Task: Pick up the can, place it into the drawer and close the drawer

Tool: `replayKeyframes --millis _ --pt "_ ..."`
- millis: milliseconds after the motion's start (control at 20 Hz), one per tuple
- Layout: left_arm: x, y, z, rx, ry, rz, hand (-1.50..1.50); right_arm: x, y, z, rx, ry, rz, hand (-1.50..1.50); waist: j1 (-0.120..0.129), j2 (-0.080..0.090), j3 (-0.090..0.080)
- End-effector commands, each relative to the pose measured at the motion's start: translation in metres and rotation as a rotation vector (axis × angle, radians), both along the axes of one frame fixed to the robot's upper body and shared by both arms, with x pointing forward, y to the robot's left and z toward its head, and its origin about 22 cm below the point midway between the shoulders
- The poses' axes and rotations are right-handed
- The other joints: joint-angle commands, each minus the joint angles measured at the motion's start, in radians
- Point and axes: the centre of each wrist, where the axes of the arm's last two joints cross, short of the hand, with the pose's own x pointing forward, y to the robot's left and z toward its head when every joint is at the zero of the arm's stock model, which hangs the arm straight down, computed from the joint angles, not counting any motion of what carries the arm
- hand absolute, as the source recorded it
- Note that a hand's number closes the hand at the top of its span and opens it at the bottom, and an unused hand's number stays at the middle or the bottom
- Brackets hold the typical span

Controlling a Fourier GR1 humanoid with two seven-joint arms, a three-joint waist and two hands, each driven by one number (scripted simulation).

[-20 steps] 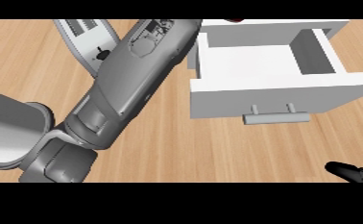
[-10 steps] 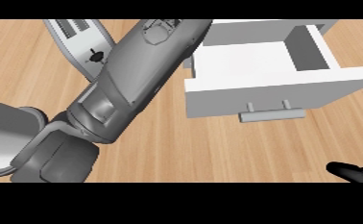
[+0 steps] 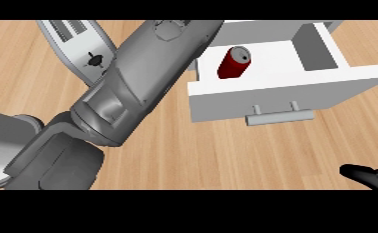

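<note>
Although our left forearm [image 3: 125, 97] fills the middle of the head view, its hand runs out under the upper edge of the scene, so we cannot tell how that hand's fingers stand, nor whether they touch anything. Of our right hand [image 3: 362, 174] only a black tip shows at the lower right edge; whether its fingers are spread or curled we cannot tell either, and it holds nothing that we can see.

Just beside the far end of the left forearm, on its right side, the can [image 3: 234, 62] lies tilted on the floor of the drawer [image 3: 273, 99], red with its grey top turned up and to the right. No finger shows on it, and it looks to rest free inside the left part of the drawer. So we judge the pick and the placing as done.

Further out, the drawer stands pulled open toward us, its white front panel and its handle [image 3: 279, 117] apart from the right hand, the handle nearer to that hand than to the left forearm. The closing is what we judge is left: the front must be pushed away from us until it sits flush.

On the other side of the forearm, at the upper left, a toaster [image 3: 77, 47] stands on the wooden counter [image 3: 221, 152]
</note>
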Motion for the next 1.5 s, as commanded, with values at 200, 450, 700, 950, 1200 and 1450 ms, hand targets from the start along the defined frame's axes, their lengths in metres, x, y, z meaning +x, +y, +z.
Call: replayKeyframes --millis 200,450,700,950,1200,1450 --pt "0.0 -0.002 0.005 -0.028 -0.017 0.035 -1.5 0.019 0.007 0.015 -0.161 -0.053 0.007 -1.5 0.0 0.009 0.0" --pt "0.006 0.007 -0.014 -0.064 -0.01 0.044 -1.5 0.019 0.01 0.02 -0.32 -0.103 0.056 -1.5 -0.005 0.012 -0.001" --pt "-0.001 -0.005 0.012 -0.12 0.002 0.031 -1.5 0.044 0.021 0.019 -0.491 -0.101 0.025 -1.5 0.012 0.009 -0.001" --pt "0.004 0.005 -0.003 -0.149 -0.02 0.018 -1.5 0.066 0.043 0.0 -0.651 -0.113 -0.001 -1.5 0.038 0.013 -0.001" --pt "0.001 -0.003 0.011 -0.112 -0.042 0.021 -1.5 0.103 0.051 -0.026 -0.798 -0.065 -0.036 -1.5 0.08 0.003 -0.001" --pt "0.005 0.002 0.001 -0.081 -0.041 0.026 -1.5 0.124 0.077 -0.049 -0.941 -0.063 -0.011 -1.5 0.082 0.0 -0.001"
